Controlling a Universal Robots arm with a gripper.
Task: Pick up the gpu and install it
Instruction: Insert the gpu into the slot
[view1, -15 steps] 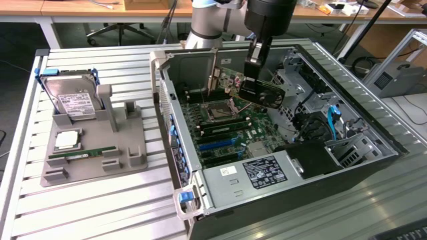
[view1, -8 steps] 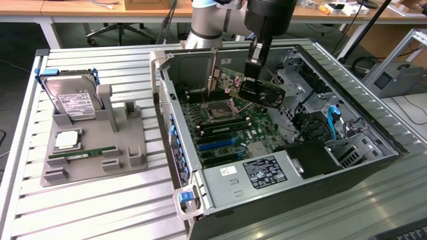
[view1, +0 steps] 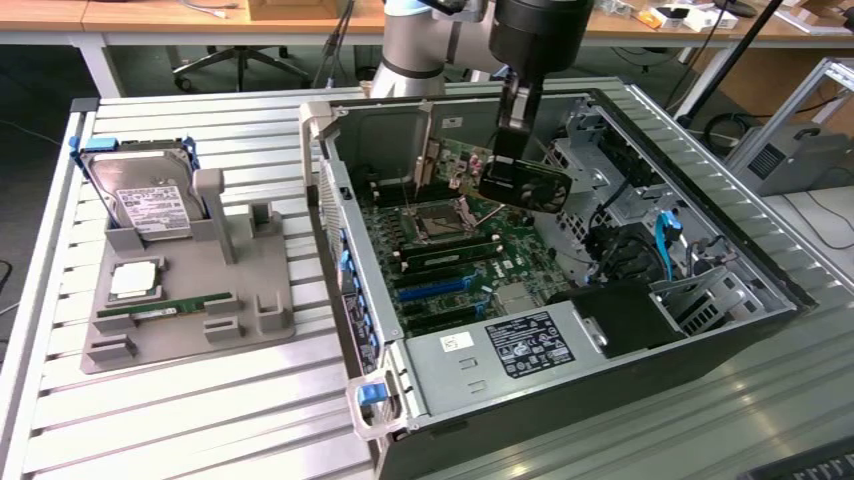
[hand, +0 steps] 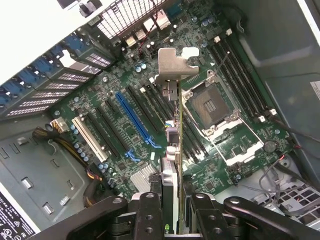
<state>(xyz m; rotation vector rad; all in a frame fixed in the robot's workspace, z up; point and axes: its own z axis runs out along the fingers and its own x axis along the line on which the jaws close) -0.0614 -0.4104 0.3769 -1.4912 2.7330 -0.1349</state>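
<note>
— What is the gripper (hand: 172, 210) doing?
— It is squeezing the gpu (view1: 526, 184) between its fingers (hand: 150, 212), holding it on edge.
— Where is the gpu hanging?
— It is hanging inside the open computer case (view1: 747, 270), above the motherboard (hand: 125, 115), near the case's back wall. Its silver bracket (hand: 176, 65) is pointing away from the gripper.
— What is sitting outside?
— A hard drive (view1: 144, 205) is resting in a gray holder (view1: 240, 300) on the table (view1: 174, 410).

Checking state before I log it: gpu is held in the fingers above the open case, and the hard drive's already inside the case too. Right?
One thing is wrong: the hard drive is not in the case; the exterior view shows it in the grey holder on the table, at that view's left. The gpu is indeed held by the fingers above the open case.
</note>
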